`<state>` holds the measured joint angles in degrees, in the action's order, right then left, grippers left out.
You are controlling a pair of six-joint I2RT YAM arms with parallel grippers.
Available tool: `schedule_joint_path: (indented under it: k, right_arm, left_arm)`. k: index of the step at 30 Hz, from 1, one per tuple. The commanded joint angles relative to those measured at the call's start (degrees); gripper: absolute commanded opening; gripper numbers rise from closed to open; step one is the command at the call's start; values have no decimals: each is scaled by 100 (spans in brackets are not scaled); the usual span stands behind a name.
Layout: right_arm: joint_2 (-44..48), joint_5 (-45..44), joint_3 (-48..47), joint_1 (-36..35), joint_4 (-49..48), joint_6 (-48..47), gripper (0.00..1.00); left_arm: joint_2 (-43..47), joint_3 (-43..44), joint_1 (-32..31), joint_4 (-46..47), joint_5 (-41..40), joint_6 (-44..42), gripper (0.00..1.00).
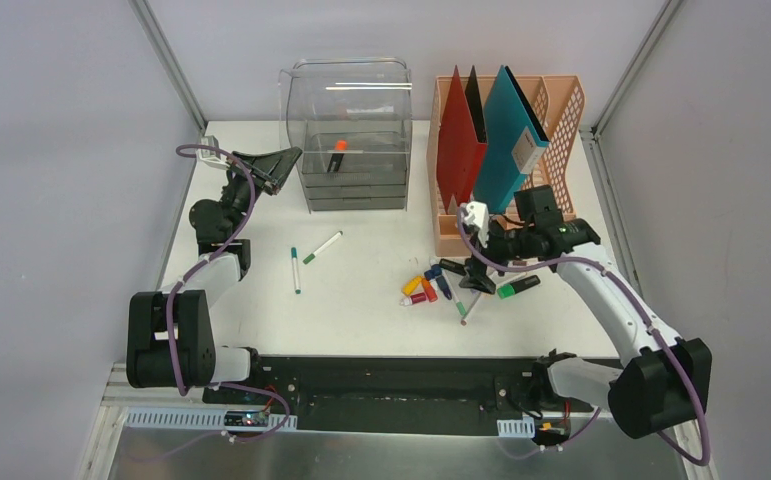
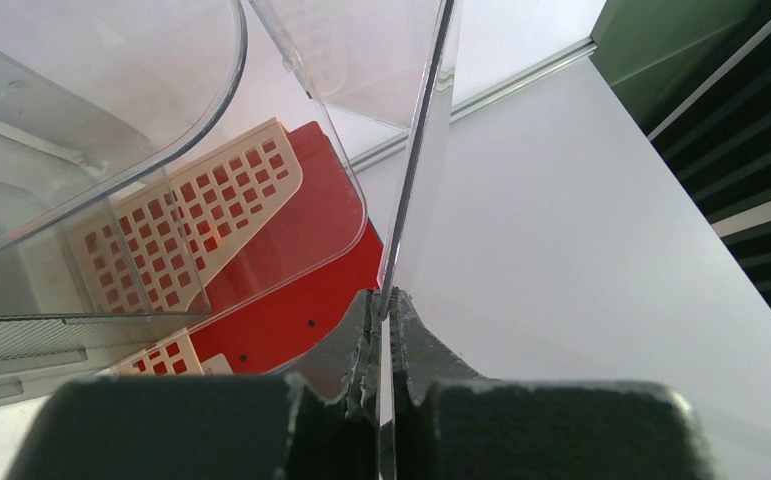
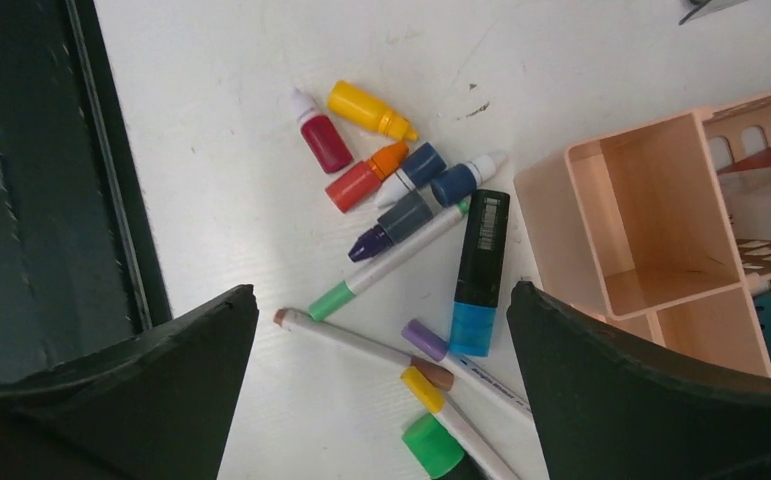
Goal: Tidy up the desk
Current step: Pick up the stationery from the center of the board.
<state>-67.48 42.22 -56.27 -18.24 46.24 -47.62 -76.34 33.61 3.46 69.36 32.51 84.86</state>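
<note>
Finding: the flat white rectangular counter (image 1: pixel 381 300) lies under both my arms and bears the peach plastic lattice file rack (image 1: pixel 561 110), which stands at its far right part. The rack holds a red folder (image 1: pixel 458 140) and a teal folder (image 1: pixel 506 135), both upright. Just left of the rack stands the clear plastic drawer box (image 1: pixel 356 140), with a small orange-capped dark item (image 1: pixel 338 155) inside it. My left fingers (image 1: pixel 273 165) are on the side of that box away from the rack, pressed fully together with a thin clear wall of the box pinched between them, as the left wrist view confirms. My right fingers (image 1: pixel 477 278) hang just in front of the rack's near end, spread as wide as they go and holding nothing. Beneath them, near the rack's near corner, lies a loose cluster: a yellow dropper bottle (image 3: pixel 366 108), a dark red dropper bottle (image 3: pixel 319 135), an orange-capped red bottle (image 3: pixel 361 178), a black marker with a blue end (image 3: pixel 479 265) and several thin pens, some touching or crossing. Two white pens with green caps (image 1: pixel 322 247) lie well left of the rack, apart from the cluster.
</note>
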Motion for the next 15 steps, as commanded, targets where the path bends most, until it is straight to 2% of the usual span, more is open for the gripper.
schedule_joint_path:
  k: [1, 5, 8, 12, 15]
  right_arm:
    - [-110, -131, 368, 12, -47, -1616, 99]
    - [-369, -452, 531, 11, -27, -2553, 99]
    - [-766, -734, 407, 13, -30, -2821, 98]
    - [-1374, -941, 177, -31, 11, -3123, 85]
    - [-1752, -1185, 83, -158, -141, -3006, 75]
  left_arm:
    - [150, 195, 31, 271, -85, -34, 0]
    - [128, 194, 27, 286, -84, -23, 0]
    - [134, 190, 31, 288, -85, -23, 0]
    - [137, 182, 31, 292, -87, -26, 0]
    - [141, 188, 33, 301, -87, -10, 0]
